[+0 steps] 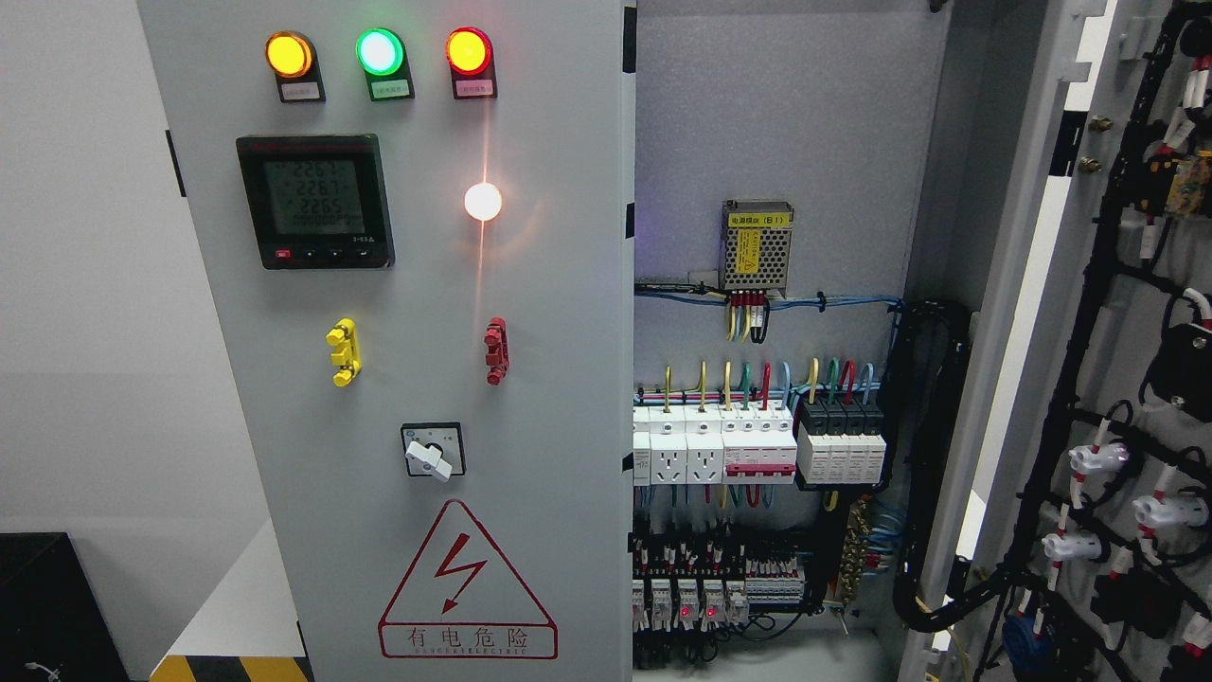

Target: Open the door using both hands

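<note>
A grey electrical cabinet fills the head view. Its left door (549,313) is shut and carries three lit lamps (379,52), a digital meter (314,201), a white lit lamp (483,201), a yellow handle (342,352), a red handle (495,350), a rotary switch (433,451) and a red warning triangle (466,587). The right door (1117,379) stands swung wide open, showing its inner side with black cable looms. No robot hand or arm shows in the frame.
The open cabinet interior (776,142) shows a power supply (757,244), rows of breakers (757,445) and terminal blocks (720,587). A black box (47,606) sits at lower left, with yellow-black floor tape (227,669) beside it.
</note>
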Tool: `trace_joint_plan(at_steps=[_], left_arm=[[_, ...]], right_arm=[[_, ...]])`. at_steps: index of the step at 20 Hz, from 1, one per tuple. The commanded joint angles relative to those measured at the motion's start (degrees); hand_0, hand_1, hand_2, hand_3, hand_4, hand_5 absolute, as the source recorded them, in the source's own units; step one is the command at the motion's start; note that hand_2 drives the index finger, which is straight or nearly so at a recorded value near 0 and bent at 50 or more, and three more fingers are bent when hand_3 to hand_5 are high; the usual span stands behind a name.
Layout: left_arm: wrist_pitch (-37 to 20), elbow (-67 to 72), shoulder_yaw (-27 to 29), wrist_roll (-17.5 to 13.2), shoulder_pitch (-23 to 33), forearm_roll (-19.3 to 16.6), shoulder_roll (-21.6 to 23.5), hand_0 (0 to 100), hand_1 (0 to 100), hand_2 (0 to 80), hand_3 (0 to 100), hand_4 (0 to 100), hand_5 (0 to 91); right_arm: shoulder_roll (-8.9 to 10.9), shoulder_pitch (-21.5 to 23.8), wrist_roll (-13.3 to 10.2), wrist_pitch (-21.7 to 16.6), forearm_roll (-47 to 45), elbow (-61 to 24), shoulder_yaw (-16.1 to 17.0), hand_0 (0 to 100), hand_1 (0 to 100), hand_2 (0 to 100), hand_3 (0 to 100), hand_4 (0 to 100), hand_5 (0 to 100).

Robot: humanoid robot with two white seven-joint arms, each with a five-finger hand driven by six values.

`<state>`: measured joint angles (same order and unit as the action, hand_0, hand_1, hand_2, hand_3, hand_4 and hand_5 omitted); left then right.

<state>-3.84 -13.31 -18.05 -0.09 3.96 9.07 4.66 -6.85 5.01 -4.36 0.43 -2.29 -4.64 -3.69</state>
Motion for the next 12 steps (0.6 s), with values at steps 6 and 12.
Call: trace_joint_plan(at_steps=[6, 12], left_arm=[[0.50, 15.34, 28.59, 0.88, -0.53, -16.19, -4.83, 0, 0, 0.0, 0, 0, 0.0], [0.32, 16.12, 31.76, 4.39, -1.06, -16.37, -5.44, 0, 0, 0.0, 0, 0, 0.0]], right_arm=[[0.00, 0.00, -0.03, 0.01, 0.00, -0.02, 0.00, 19, 0, 0, 0, 0, 0], [0.26, 0.96, -0.03, 0.01, -0.17, -5.88, 0.18, 19, 0, 0, 0, 0, 0]])
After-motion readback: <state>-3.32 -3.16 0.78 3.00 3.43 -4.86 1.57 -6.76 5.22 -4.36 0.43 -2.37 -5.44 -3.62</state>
